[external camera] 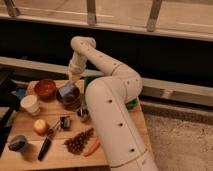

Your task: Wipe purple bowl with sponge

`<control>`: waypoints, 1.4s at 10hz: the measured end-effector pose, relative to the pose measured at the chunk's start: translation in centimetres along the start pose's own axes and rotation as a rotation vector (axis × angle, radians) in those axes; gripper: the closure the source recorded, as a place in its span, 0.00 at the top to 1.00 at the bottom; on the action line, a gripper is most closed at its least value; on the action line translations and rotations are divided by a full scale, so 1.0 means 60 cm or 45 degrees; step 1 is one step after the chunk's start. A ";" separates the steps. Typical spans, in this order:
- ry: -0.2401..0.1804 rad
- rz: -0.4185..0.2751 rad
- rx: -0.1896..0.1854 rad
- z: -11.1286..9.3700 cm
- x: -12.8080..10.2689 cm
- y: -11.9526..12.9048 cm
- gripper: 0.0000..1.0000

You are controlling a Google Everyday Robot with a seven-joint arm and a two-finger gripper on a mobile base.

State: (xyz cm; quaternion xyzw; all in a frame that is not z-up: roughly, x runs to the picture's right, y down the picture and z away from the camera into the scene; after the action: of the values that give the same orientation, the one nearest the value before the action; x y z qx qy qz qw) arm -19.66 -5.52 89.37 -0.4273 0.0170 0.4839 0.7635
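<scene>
The purple bowl point(70, 97) stands on the wooden table point(30, 159), right of a reddish-brown bowl point(45, 88). A bluish sponge point(66, 90) hangs from my gripper over the purple bowl, towards its left side. My gripper point(74, 78) hangs at the end of the white arm, which bends down from above. It is directly over the bowl's back rim, just above the sponge.
A white cup point(31, 104), an apple point(40, 126), a small metal cup point(82, 114), a dark tool point(45, 148), a brown cluster point(79, 141), a carrot point(91, 147) and a grey cup point(17, 144) share the table. A green item point(132, 104) shows behind the arm.
</scene>
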 end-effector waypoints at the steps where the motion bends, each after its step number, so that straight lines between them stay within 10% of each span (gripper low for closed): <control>1: 0.014 -0.021 -0.019 0.010 0.005 0.016 0.00; 7: 0.032 0.050 0.031 -0.020 0.073 -0.016 0.00; 10: 0.018 0.061 0.066 -0.034 0.044 -0.047 0.00; 14: 0.010 -0.036 0.006 0.005 -0.008 0.019 0.00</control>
State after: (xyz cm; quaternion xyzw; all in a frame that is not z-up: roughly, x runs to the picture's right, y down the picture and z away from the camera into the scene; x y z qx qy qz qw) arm -20.89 -5.48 89.03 -0.4276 0.0150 0.4713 0.7713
